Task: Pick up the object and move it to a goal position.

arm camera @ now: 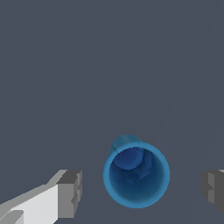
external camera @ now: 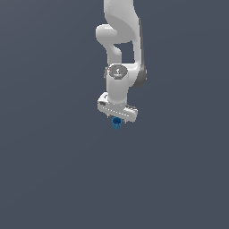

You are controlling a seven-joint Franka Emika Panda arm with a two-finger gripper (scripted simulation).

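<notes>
The object (external camera: 117, 124) is a tiny bright-blue cup, seen just below the white hand in the exterior view. In the wrist view I look down into its open mouth (arm camera: 136, 175). My gripper (external camera: 117, 120) is open and straddles the cup (arm camera: 141, 190). One grey finger (arm camera: 71, 193) stands well to one side of the cup and the other finger (arm camera: 213, 189) to the opposite side. A clear gap shows on each side, so neither finger touches the cup. The cup stands upright. I cannot tell how high the fingertips are above the floor.
A plain dark grey-blue ground (external camera: 53, 179) fills both views. The white arm (external camera: 120, 40) rises from the hand to the top of the exterior view. No goal marker or other object shows.
</notes>
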